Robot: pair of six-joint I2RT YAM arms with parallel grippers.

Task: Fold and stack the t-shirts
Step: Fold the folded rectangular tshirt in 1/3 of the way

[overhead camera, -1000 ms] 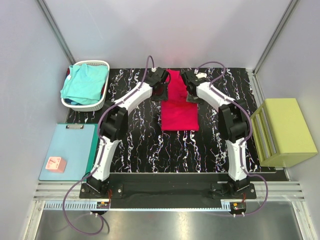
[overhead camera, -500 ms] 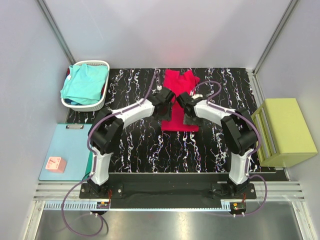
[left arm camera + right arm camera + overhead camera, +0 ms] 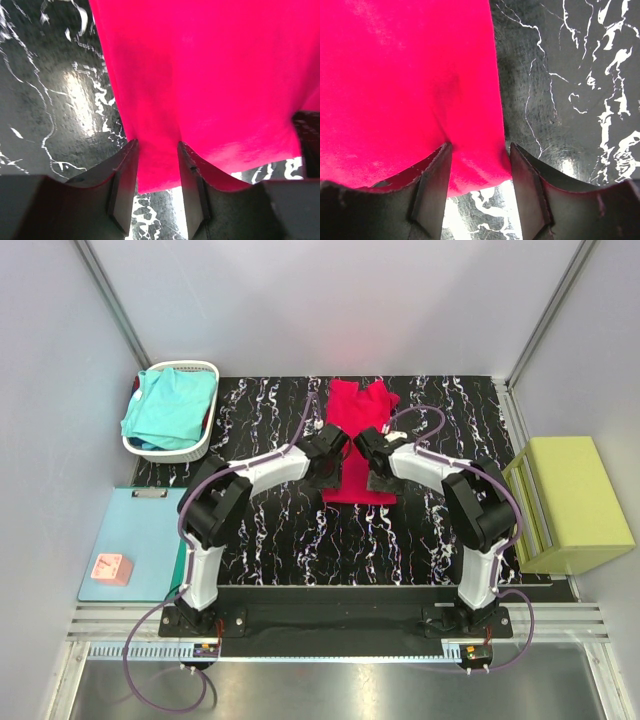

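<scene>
The jaws of the left gripper [image 3: 157, 145] stand partly spread. The near left edge of the crimson-red cloth t-shirt [image 3: 200, 75] runs through the gap, and the cloth creases where it meets the fingertips. The jaws of the right gripper [image 3: 480, 146] are spread a little wider over the shirt's near right edge, and a crease fans out from the left fingertip. In both gaps the cloth lies flat through to its near hem, with the black white-veined marbled table [image 3: 280, 530] showing just past it, so neither pair is pressed together on the shirt.

Only the wrist views show these gaps. From above, the arms' own bodies hide the fingertips. The top view alone shows the whole shirt. It is folded into a narrow strip that runs from the middle of the table's far edge toward the centre, with its rumpled wider end at the far edge and the two grippers facing each other across its near part. That view also shows the turquoise cloth t-shirt [image 3: 170, 405], heaped in a white slotted plastic basket [image 3: 207, 443] at the table's far left corner. A flat light-blue mat [image 3: 150, 550] lies off the left edge and a yellow-green rectangular block [image 3: 575, 505] off the right edge.
</scene>
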